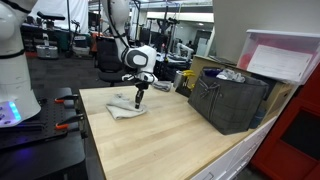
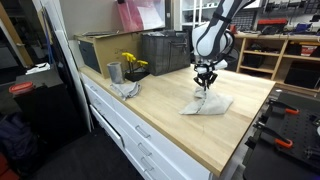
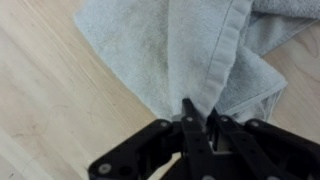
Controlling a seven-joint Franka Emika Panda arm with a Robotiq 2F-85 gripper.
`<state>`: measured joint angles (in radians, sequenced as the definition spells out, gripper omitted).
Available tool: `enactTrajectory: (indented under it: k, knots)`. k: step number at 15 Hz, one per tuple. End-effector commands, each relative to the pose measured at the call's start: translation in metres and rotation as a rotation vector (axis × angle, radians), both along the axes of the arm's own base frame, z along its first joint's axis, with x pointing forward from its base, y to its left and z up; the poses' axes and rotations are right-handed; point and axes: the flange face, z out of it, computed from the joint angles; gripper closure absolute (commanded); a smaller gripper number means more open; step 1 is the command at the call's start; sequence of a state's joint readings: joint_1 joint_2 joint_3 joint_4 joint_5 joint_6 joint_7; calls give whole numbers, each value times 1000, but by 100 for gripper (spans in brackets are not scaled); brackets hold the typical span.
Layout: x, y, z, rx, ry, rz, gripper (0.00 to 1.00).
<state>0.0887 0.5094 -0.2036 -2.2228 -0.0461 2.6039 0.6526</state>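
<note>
A grey towel (image 3: pixel 170 45) lies crumpled on the wooden tabletop (image 1: pixel 160 135); it also shows as a towel (image 1: pixel 126 108) and a towel (image 2: pixel 206 103) in both exterior views. My gripper (image 3: pixel 198 118) comes down on it from above, and a raised fold of the cloth runs between the black fingers (image 3: pixel 187 112). The jaws stand close together, pinching that fold. In the exterior views the gripper (image 1: pixel 139 98) and gripper (image 2: pixel 205 86) touch the towel's top.
A dark crate (image 1: pixel 228 100) stands at the table's far side beside a clear bin (image 1: pixel 285 55). A metal cup (image 2: pixel 114 71), yellow flowers (image 2: pixel 133 65) and another grey cloth (image 2: pixel 127 89) sit near the crate (image 2: pixel 165 52). Drawers (image 2: pixel 140 135) front the table.
</note>
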Motion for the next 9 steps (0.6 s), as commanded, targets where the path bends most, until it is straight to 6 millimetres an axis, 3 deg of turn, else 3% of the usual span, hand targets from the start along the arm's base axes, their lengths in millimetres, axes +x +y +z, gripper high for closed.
enactTrajectory:
  k: [1, 4, 9]
  knots:
    - [-6, 9, 15, 15, -6, -14, 100]
    - [-11, 33, 25, 33, -17, 42, 99]
    - [-26, 99, 49, 71, -42, 199, 99]
